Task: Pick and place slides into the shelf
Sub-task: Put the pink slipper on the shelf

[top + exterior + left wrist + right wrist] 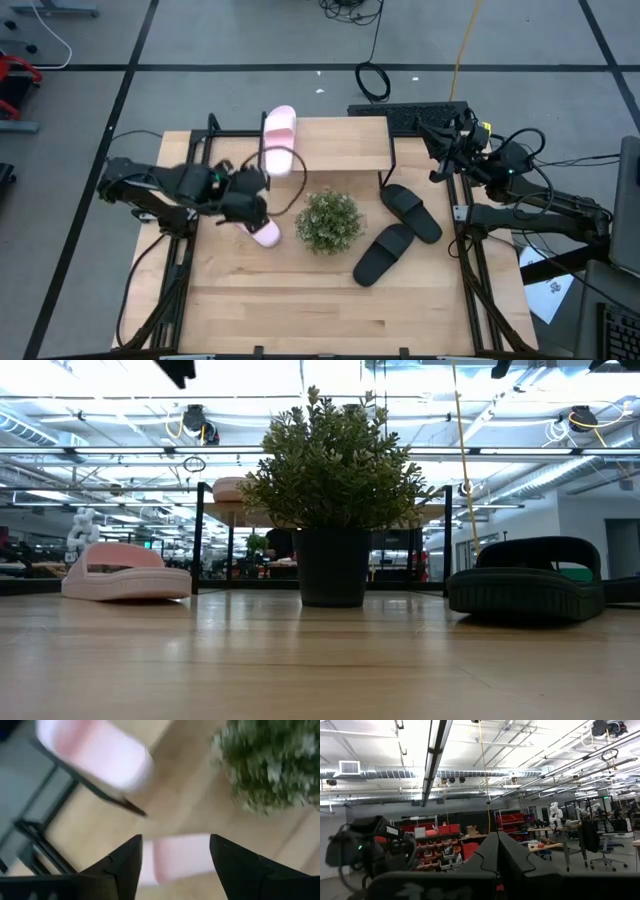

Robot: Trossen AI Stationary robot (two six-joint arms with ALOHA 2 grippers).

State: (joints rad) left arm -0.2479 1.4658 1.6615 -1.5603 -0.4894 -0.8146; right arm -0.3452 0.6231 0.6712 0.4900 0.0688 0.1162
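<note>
One pink slide (264, 234) lies flat on its sole on the tabletop, left of the plant; it also shows in the low view (125, 572) and in the left wrist view (180, 857). The other pink slide (278, 140) lies on the plank top of the shelf (340, 145). Two black slides (410, 212) (383, 253) lie on the table right of the plant. My left gripper (250, 208) (175, 862) hangs open above the pink slide on the table, clear of it. My right gripper (440, 135) (496, 852) is shut and raised at the table's far right corner.
A potted plant (328, 220) (335, 490) stands mid-table between the pink and black slides. The shelf's thin black legs (196, 540) stand just behind the pink slide. A keyboard (410, 112) lies beyond the far edge. Bare tabletop (300, 310) stretches toward the near edge.
</note>
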